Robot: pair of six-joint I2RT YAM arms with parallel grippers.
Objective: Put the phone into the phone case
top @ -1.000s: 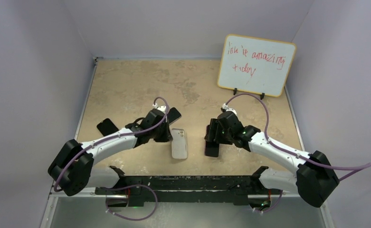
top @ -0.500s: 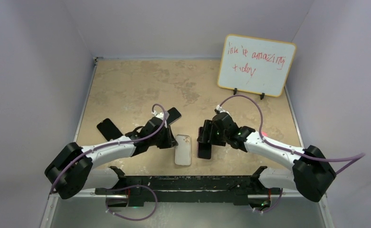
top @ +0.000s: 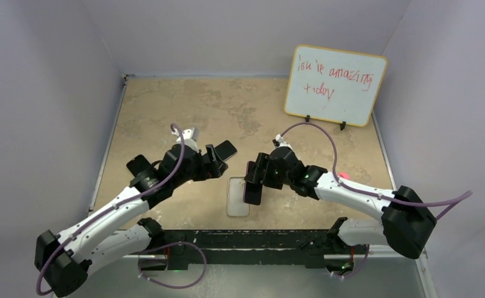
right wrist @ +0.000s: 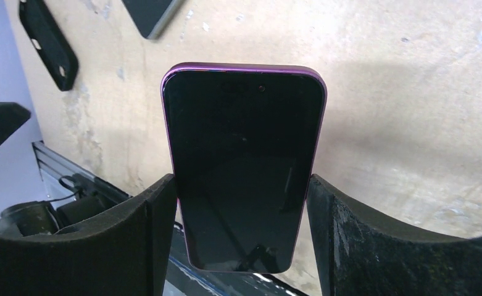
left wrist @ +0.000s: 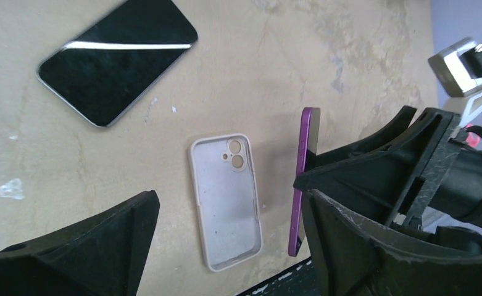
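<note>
On the far left of the surface (top: 165, 105) lies a black case (top: 140, 166) that I judge to be no part of this job. Next comes my left gripper (top: 213, 160), its jaws wide apart with nothing between them, hovering near a spare dark phone (left wrist: 118, 58) that lies flat, screen up. Just right of that is the phone case (left wrist: 226, 203), a pale beige shell lying on its back. Its hollow faces up, the camera cutout is at the far end, and the inside is bare, so nothing is seated yet. Beside the phone case's right edge is the phone (right wrist: 244, 172), which my right gripper (top: 256, 178) has clamped across its two long sides. It is a slim slab with a glossy black screen and a purple rim. The left wrist view shows it edge-on, so it is tilted rather than lying flat. I cannot tell whether its lower end touches the surface. By my reckoning the pickup and approach are done. What is left is laying the phone flat over the hollow, lining up the corners and pressing it in.
</note>
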